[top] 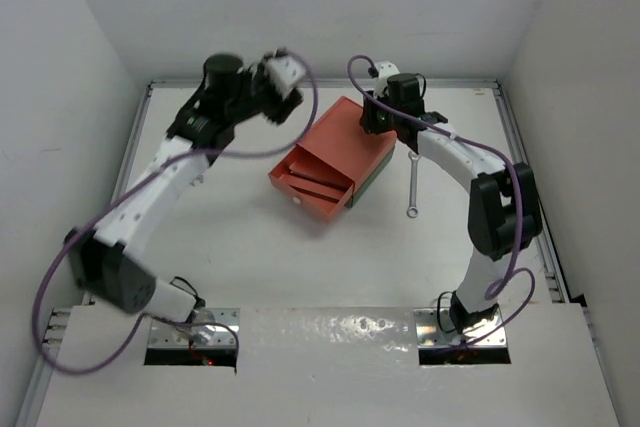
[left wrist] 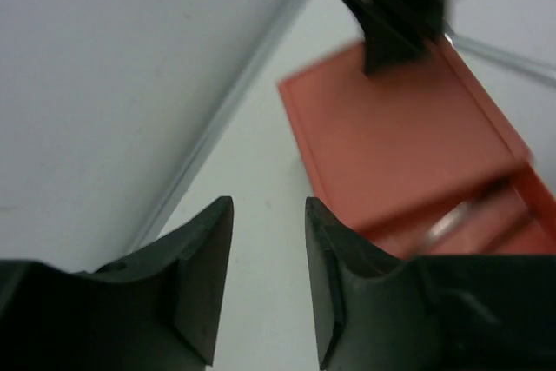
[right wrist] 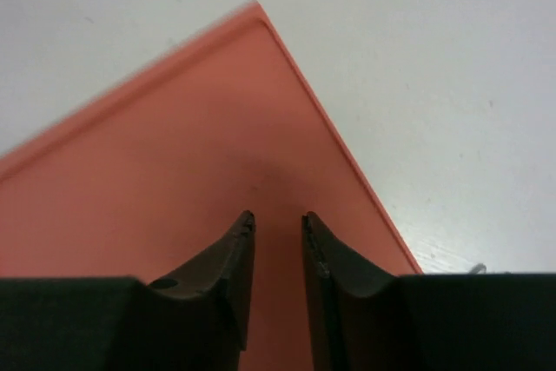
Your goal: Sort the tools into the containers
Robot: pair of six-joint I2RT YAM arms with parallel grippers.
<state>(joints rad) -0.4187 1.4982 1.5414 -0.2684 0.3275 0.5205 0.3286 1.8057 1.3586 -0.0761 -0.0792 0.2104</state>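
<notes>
The orange-red box [top: 340, 142] lies on top of the dark green box [top: 376, 175] in the middle of the table. Its drawer [top: 318, 190] is pulled out toward the front left, with a slim tool lying in it [left wrist: 452, 221]. A silver wrench [top: 411, 187] lies on the table to the right of the boxes. My right gripper [top: 376, 117] is over the back of the orange lid [right wrist: 174, 215], jaws a little apart and empty [right wrist: 278, 219]. My left gripper [top: 285, 107] hovers left of the box's back corner, open and empty [left wrist: 268, 206]. No black rod tools show.
White walls close in the table at the back and both sides, with a raised rim [top: 470, 84] along the back. Purple cables [top: 300, 127] loop off both arms. In the left wrist view the right gripper [left wrist: 395, 23] shows above the orange lid [left wrist: 400, 128].
</notes>
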